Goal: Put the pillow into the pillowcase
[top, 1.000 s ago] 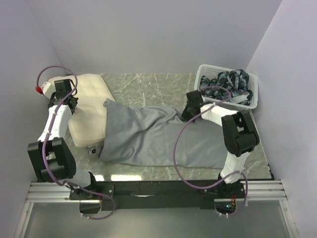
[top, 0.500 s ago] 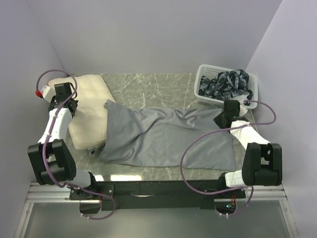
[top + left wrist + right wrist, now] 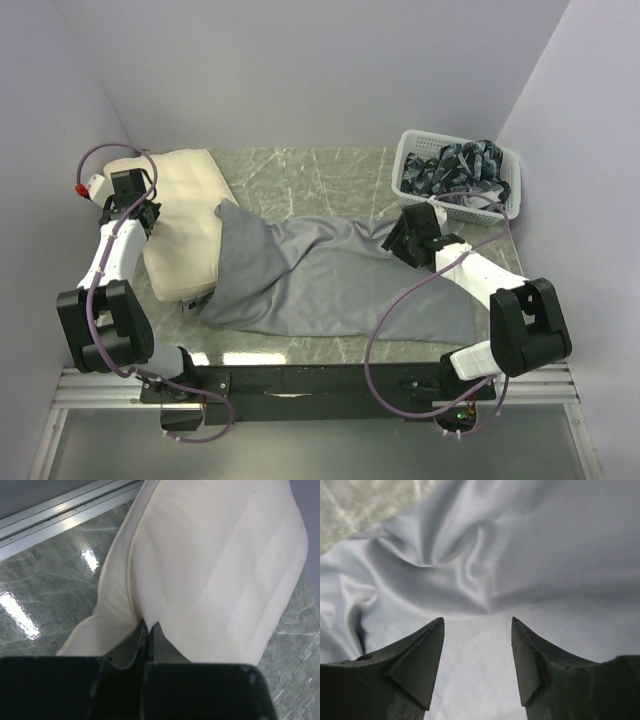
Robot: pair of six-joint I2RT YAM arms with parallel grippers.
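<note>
Pillow [image 3: 185,225], lying far left on the table [image 3: 300,170] with its right edge under the limp grey pillowcase [image 3: 330,280], is judged light and squashy, best held at its seam, where the left gripper [image 3: 148,628] is pinched tight, while the right gripper [image 3: 477,625] is held spread over the cloth.

walls [image 3: 300,70]: pale lilac | tabletop [image 3: 300,170]: grey-green marble | rail [image 3: 320,385]: metal, near edge

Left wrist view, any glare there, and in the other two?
Left wrist: bright glare spots on the glossy table, pillow slightly washed out. Right wrist: no glare, soft fold shadows on the pillowcase. Top external: bright reflections along the table's near edge.
</note>
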